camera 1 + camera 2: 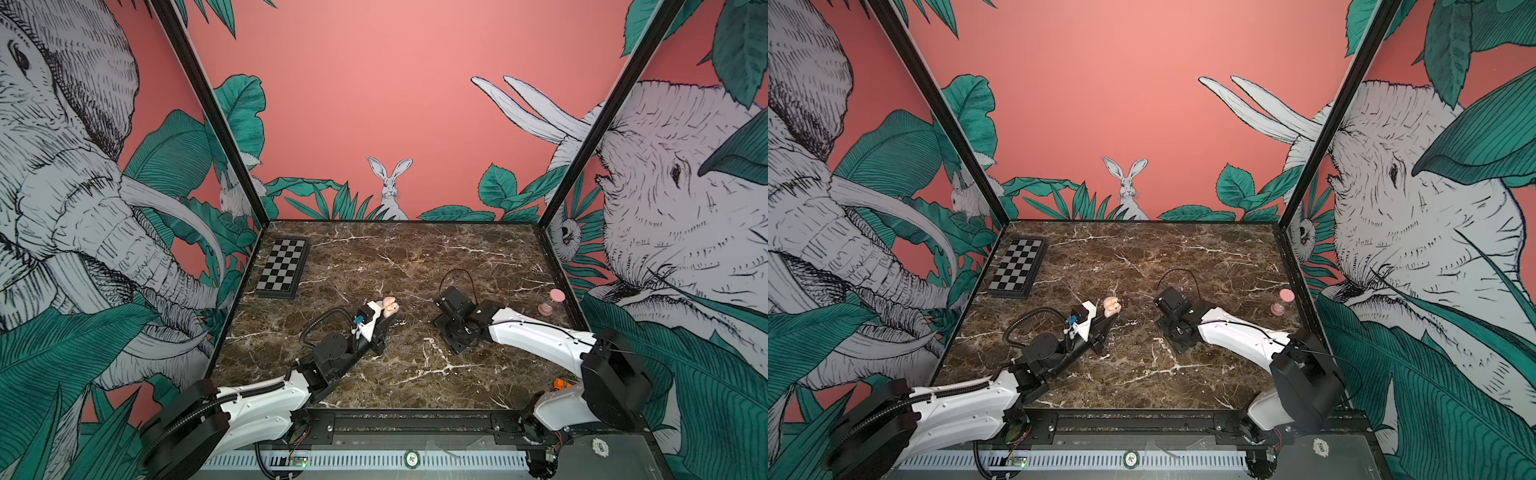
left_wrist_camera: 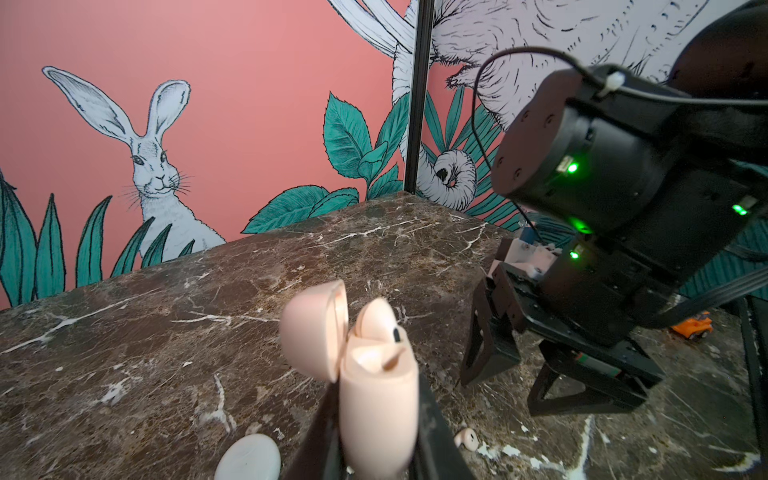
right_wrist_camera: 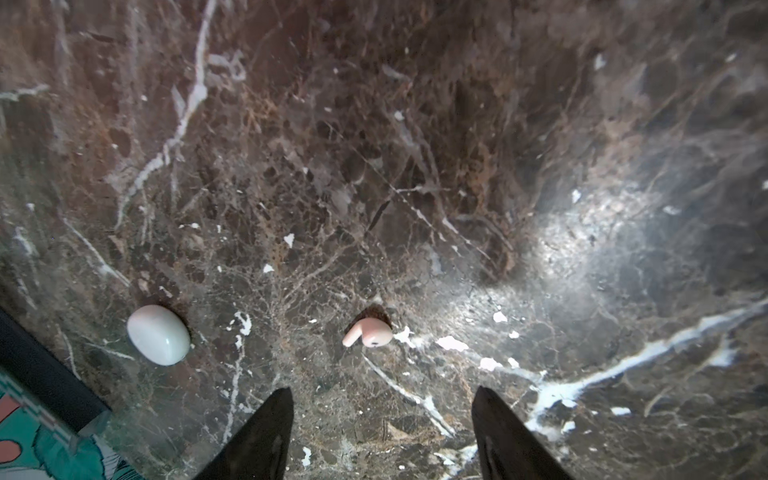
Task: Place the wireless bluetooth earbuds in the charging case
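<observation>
Pickup step: charging case [image 2: 376, 399] clamped by left gripper [image 2: 378, 436]; earbud [image 3: 368, 332] at its 4 o'clock, under right gripper [image 3: 380, 428], jaws parted, empty. Descent, closure needed.

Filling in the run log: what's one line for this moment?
left jaws: shut on open charging case | right jaws: open, aimed at loose earbud | earbud: on marble, not yet inserted

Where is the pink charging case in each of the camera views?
Both top views: charging case near the middle, at the left pincer's tip.
Left wrist: close up, lid open, clamped between that pincer's fingers.
Right wrist: not in it.
Shared landmark: the open right pincer, right of the case in both top views, its tips showing in both wrist views.
</observation>
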Robot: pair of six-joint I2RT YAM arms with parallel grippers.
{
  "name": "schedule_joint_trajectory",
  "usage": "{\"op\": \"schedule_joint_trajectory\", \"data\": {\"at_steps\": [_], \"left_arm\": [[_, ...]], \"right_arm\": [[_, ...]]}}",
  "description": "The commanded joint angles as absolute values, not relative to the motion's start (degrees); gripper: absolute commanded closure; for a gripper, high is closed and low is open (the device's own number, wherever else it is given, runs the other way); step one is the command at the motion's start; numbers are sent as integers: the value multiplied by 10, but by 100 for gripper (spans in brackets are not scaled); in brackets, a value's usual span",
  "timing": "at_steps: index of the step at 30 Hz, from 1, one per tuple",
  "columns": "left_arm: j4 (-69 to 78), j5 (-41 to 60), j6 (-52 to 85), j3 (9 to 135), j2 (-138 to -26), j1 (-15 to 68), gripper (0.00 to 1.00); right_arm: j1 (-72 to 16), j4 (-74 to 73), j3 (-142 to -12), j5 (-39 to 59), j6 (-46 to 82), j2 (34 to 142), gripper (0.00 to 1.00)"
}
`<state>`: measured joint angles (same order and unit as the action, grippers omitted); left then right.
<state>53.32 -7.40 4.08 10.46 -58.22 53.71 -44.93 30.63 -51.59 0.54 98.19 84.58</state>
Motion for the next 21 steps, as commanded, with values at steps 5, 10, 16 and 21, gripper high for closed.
{"op": "schedule_joint_trajectory", "data": {"at_steps": [5,10,16,21], "left_arm": [[543,-74,46,109,-581,540,100],[545,-76,44,106,-582,540,100],[547,-78,42,105,-585,540,100],[547,-76,42,105,-589,540,100]], "right_arm": [[-457,292,-544,-2,1035,897,44],[-459,287,-554,4,1035,931,54],[-460,275,-552,8,1038,949,58],[-461,271,-551,14,1036,956,61]]}}
